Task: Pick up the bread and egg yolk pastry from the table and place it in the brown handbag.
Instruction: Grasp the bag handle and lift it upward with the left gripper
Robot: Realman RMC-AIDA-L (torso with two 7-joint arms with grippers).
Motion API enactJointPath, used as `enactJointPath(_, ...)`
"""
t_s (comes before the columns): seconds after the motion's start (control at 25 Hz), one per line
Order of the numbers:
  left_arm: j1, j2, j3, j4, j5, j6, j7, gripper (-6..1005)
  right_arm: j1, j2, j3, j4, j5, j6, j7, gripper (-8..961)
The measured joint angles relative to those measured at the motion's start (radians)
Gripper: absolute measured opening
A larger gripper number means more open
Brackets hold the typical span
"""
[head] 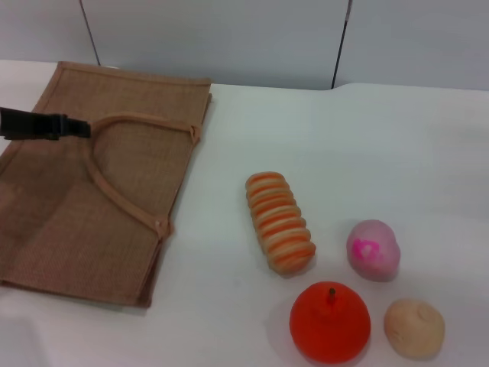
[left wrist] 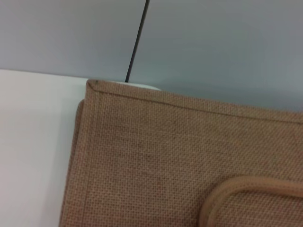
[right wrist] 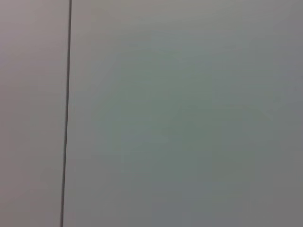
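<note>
Nearby, red fruit (head: 330, 323) adjoins egg yolk pastry (head: 414, 328)

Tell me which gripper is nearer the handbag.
Left. The left gripper is over the handbag, by its handle. The right gripper is out of the head view; its wrist camera shows only wall.

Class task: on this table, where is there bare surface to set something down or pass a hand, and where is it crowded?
Bare table lies behind the bread, toward the wall, and in the strip between it and the brown handbag. Crowded: bread, pink ball, red fruit and egg yolk pastry cluster near the front right.
</note>
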Motion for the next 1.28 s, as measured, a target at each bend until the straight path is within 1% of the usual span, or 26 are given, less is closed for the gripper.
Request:
enactJointPath(0.24, -0.007, 0.003, 0.023, -0.061, 0.009, 0.088, 0.011, 614, 0.000, 0.000, 0.000, 0.001, 0.002, 0.000, 0.000, 846)
enactJointPath(0.44, -0.013, 0.000, 0.122, -0.115, 0.000, 0.192, 0.015, 612, 0.001, 0.000, 0.000, 0.000, 0.002, 0.000, 0.000, 845)
enactJointPath(0.56, -0.026, 0.000, 0.155, -0.144, 0.003, 0.229, 0.015, 611, 0.002, 0.000, 0.000, 0.000, 0.001, 0.000, 0.000, 845)
enactJointPath(0.72, -0.034, -0.001, 0.159, -0.158, 0.003, 0.246, 0.021, 609, 0.006, 0.000, 0.000, 0.000, 0.001, 0.000, 0.000, 845)
enactJointPath(0.96, -0.043, 0.002, 0.171, -0.209, 0.009, 0.286, 0.024, 607, 0.005, 0.001, 0.000, 0.000, 0.001, 0.000, 0.000, 844)
enactJointPath(1.12, -0.043, 0.000, 0.201, -0.214, 0.009, 0.296, 0.021, 605, 0.004, 0.001, 0.000, 0.000, 0.001, 0.000, 0.000, 844)
enactJointPath(1.28, -0.043, 0.001, 0.210, -0.215, 0.009, 0.297, 0.014, 604, 0.004, 0.001, 0.000, 0.000, 0.001, 0.000, 0.000, 843)
